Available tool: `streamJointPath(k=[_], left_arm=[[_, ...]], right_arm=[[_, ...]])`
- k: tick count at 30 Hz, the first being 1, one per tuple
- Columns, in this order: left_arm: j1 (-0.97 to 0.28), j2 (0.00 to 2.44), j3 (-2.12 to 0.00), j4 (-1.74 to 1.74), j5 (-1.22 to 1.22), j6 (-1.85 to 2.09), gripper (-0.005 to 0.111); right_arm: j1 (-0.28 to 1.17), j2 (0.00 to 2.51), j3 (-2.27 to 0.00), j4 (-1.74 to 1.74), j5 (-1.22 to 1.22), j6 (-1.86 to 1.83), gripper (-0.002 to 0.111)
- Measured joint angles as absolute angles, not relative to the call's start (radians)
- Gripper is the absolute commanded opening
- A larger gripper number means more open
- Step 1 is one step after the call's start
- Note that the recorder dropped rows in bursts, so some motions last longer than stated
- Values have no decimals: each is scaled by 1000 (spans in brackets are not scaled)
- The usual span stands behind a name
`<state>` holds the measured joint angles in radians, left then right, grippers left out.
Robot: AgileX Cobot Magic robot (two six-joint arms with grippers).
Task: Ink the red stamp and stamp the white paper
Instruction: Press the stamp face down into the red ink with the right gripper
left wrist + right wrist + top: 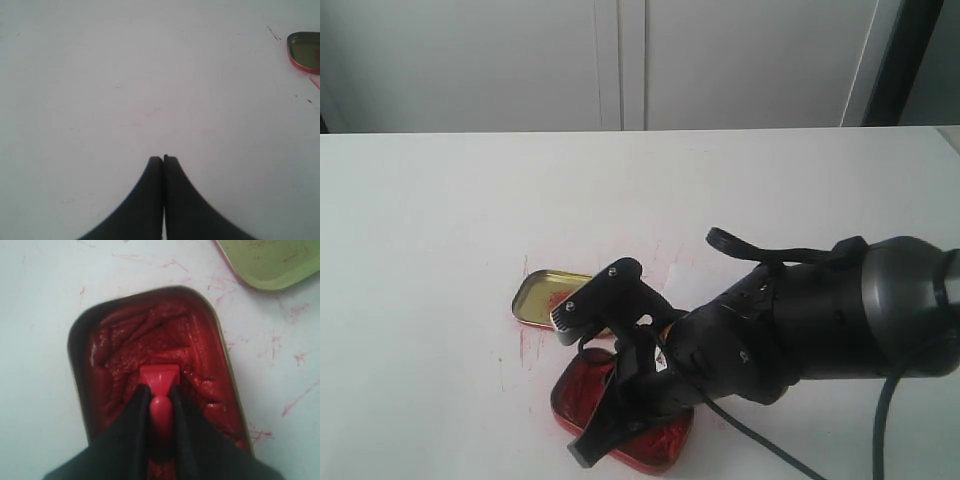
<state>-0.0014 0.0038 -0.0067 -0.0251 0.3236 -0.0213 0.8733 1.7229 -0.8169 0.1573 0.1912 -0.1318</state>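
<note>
red stamp [159, 377], small, glossy, knob-handled

Soft, even light fills the exterior view; the white table [440, 250] is close to overexposed, and the right arm [840, 310] casts only a faint shadow, with a dull sheen on its black housing. That picture is slightly soft and grainy. In the left wrist view the table washes out to pale grey and the left tool [163, 159] is a blurred black shape. In the right wrist view the red ink tin [75, 355] glistens with wet highlights, the red stamp [159, 376] carries a pale glare patch, and the right tool [160, 389] is out of focus.
</note>
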Motion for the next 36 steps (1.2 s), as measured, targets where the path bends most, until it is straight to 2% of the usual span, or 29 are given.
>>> streamJointPath(k=[10, 24, 36], left_arm=[[-1, 4, -7, -25, 324, -21, 0], [-1, 4, -7, -25, 324, -21, 0], [-1, 4, -7, -25, 324, -21, 0]], right_arm=[[873, 1709, -815, 158, 168, -132, 0], [873, 1704, -691, 181, -40, -115, 0], [873, 1630, -687, 181, -55, -113, 0]])
